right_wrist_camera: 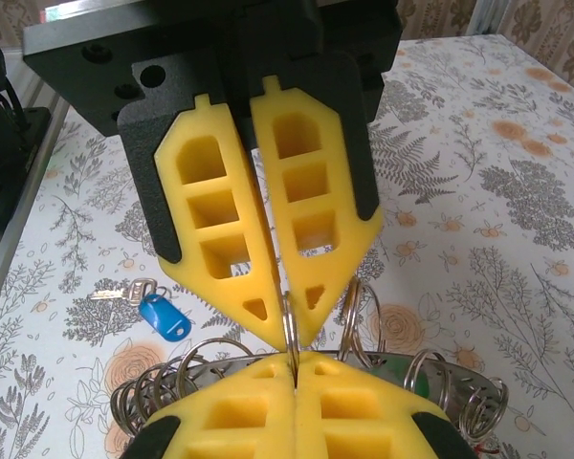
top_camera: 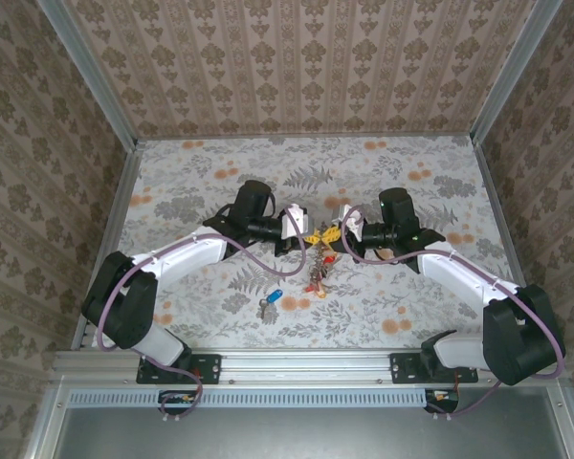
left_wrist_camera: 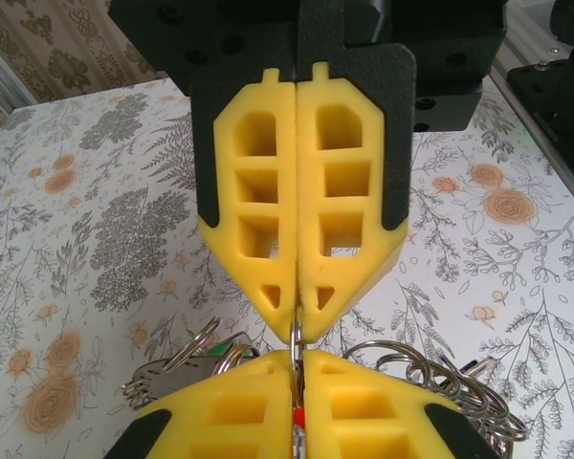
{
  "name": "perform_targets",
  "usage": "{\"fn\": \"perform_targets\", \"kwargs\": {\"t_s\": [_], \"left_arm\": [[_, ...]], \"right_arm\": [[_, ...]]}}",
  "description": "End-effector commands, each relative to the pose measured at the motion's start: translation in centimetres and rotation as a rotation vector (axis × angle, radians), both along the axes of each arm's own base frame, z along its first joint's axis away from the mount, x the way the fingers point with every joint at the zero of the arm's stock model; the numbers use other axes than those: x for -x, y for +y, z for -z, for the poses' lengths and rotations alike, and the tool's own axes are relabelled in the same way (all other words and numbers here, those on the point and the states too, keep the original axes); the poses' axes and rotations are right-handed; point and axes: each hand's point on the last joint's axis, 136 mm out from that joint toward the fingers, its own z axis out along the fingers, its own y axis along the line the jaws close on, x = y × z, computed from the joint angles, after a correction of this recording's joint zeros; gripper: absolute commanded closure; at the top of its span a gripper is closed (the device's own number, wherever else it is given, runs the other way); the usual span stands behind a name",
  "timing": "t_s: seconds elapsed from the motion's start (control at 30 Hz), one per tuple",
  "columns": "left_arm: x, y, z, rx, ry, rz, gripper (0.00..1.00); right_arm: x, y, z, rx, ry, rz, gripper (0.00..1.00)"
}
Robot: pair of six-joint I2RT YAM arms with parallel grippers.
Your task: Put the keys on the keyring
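Keys are not all sitting on the ring yet, so the task is looking partly done at best. A blue-headed key [top_camera: 271,301], with a silver blade and a glossy plastic head, is lying loose on the flowered table [top_camera: 411,191], low in the top view's centre. Just beyond it, the keyring [top_camera: 316,277] is hanging at mid-frame: thin wire fringed with small metal loops and red and yellow heads. Farther on, the left gripper [left_wrist_camera: 299,330] and right gripper [right_wrist_camera: 292,335] are meeting tip to tip, each pair of yellow, hollow-celled jaws pressing together on the wire.
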Motion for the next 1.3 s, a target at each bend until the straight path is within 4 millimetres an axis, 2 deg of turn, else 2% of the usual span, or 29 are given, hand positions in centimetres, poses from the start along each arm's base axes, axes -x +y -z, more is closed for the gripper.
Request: {"fn": "perform_targets", "kwargs": {"t_s": [0.0,0.03,0.23,0.3,0.33,0.37,0.5,0.63,0.7,0.83,1.03,1.13,1.27], "left_arm": [[-0.5,-0.5,-1.6,0.047,-0.034,0.017,0.95],[-0.5,-0.5,-1.6,0.047,-0.033,0.018,1.00],[-0.7,-0.4,-1.4,0.037,-0.043,0.001,1.00],[-1.1,-0.3,-1.4,0.034,-0.048,-0.019,1.00],[-1.4,-0.2,-1.5,0.035,-0.043,-0.035,1.00],[-1.9,-0.1,-1.6,0.040,-0.034,-0.058,1.00],[-4.0,0.8,-2.3,0.067,0.002,-0.136,1.00],[-6.5,2.0,-2.7,0.083,0.034,-0.222,1.00],[-7.6,2.7,-2.9,0.091,0.042,-0.261,1.00],[-10.2,4.5,-3.1,0.089,0.077,-0.360,1.00],[-12.8,7.0,-3.0,0.085,0.088,-0.467,1.00],[-13.4,7.8,-2.9,0.089,0.087,-0.502,1.00],[-13.8,8.8,-2.9,0.081,0.086,-0.541,1.00]], "right_arm": [[0.3,0.8,-2.8,-0.063,-0.057,-0.058,1.00],[0.4,0.9,-2.8,-0.064,-0.055,-0.060,1.00],[0.1,0.6,-2.4,-0.044,-0.060,-0.034,1.00],[-0.2,0.3,-2.3,-0.031,-0.067,-0.009,0.95],[-0.3,0.1,-2.4,-0.027,-0.073,0.006,0.87],[-0.4,-0.1,-2.5,-0.022,-0.082,0.024,0.78],[-0.5,-1.1,-3.1,-0.009,-0.108,0.095,0.73],[0.9,-0.8,-3.5,-0.020,-0.062,0.089,0.74],[2.4,0.2,-2.9,0.005,-0.061,0.044,0.76],[5.4,3.3,-0.4,0.078,-0.052,-0.072,0.78],[8.2,8.2,4.2,0.182,-0.013,-0.194,0.77],[8.6,10.8,6.9,0.253,0.002,-0.213,0.76],[8.7,13.6,8.9,0.257,0.082,-0.206,0.73]]}}
